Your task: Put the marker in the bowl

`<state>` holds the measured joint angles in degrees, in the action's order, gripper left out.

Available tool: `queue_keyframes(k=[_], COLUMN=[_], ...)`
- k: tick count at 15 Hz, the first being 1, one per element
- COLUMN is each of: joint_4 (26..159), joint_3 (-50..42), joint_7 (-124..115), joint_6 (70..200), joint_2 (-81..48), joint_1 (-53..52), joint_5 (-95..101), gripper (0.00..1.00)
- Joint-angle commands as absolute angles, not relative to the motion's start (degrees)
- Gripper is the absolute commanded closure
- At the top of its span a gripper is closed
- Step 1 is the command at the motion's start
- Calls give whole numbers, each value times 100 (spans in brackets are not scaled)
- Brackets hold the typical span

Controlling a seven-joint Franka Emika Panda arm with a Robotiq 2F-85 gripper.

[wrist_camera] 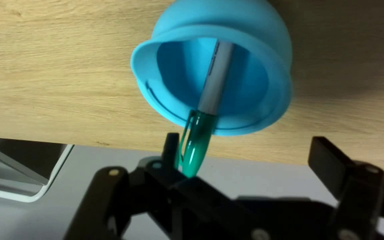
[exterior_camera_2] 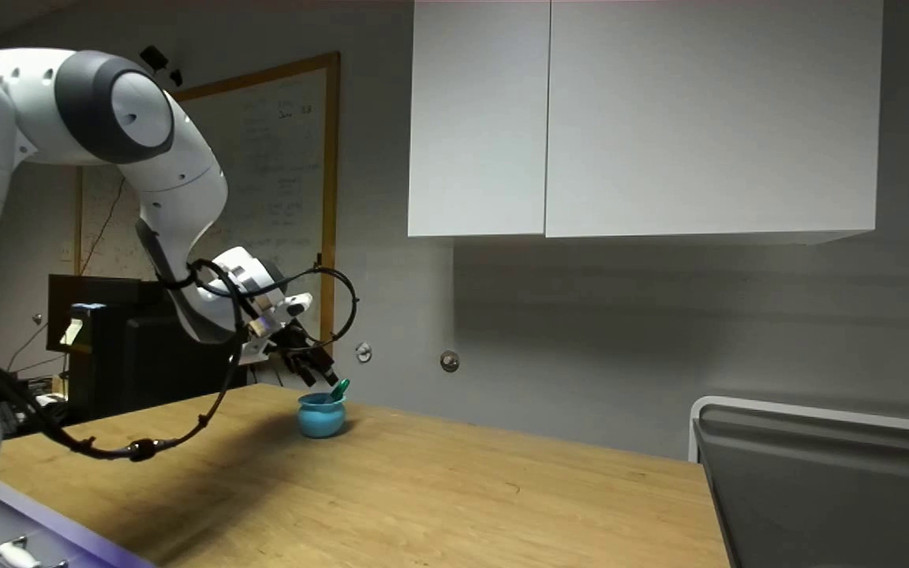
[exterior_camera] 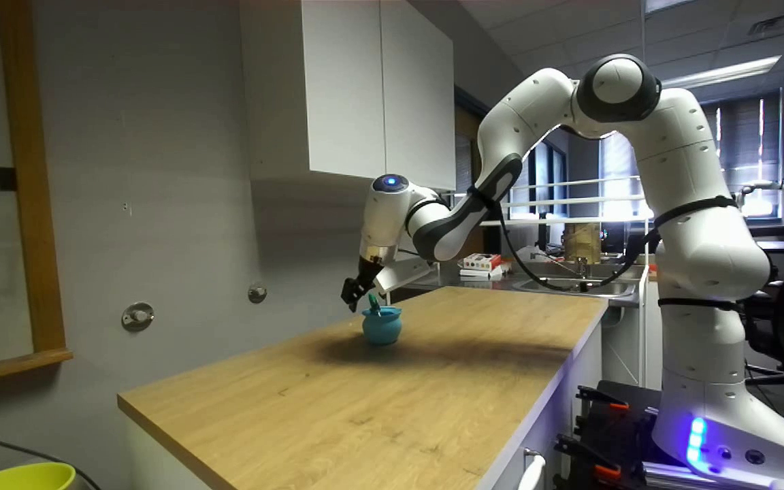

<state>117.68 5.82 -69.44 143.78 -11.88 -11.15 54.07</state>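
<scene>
The blue bowl stands upright on the wooden counter in both exterior views (exterior_camera: 382,329) (exterior_camera_2: 321,418). It also shows at the top of the wrist view (wrist_camera: 220,15). The marker has a grey-white barrel and a green cap (wrist_camera: 198,140). It leans inside the bowl, barrel down, with the cap sticking out over the rim. The cap also shows above the bowl in both exterior views (exterior_camera: 374,305) (exterior_camera_2: 340,388). My gripper (wrist_camera: 247,146) is open, its fingers wide apart. It is just above the bowl's rim (exterior_camera: 354,299) (exterior_camera_2: 322,379). The cap is close beside one finger; I cannot tell if they touch.
The wooden counter (exterior_camera: 337,401) ends at a grey wall (exterior_camera: 160,204) behind the bowl. White cabinets (exterior_camera_2: 644,118) hang above it. A sink (exterior_camera: 610,286) and small boxes (exterior_camera: 482,263) are beyond the counter's far end.
</scene>
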Motion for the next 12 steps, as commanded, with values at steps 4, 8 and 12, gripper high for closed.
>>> queue_keyframes(k=[4,8,12], joint_4=[12238,12553,12753], joint_3=[784,944,1004], joint_7=[-6291,-4977,-3722], joint_6=[14448,14548,14441], joint_2=[-541,-158,203], joint_1=[-1142,-1133,-1154], joint_5=[4658,3354,2227], gripper=[0,0,0])
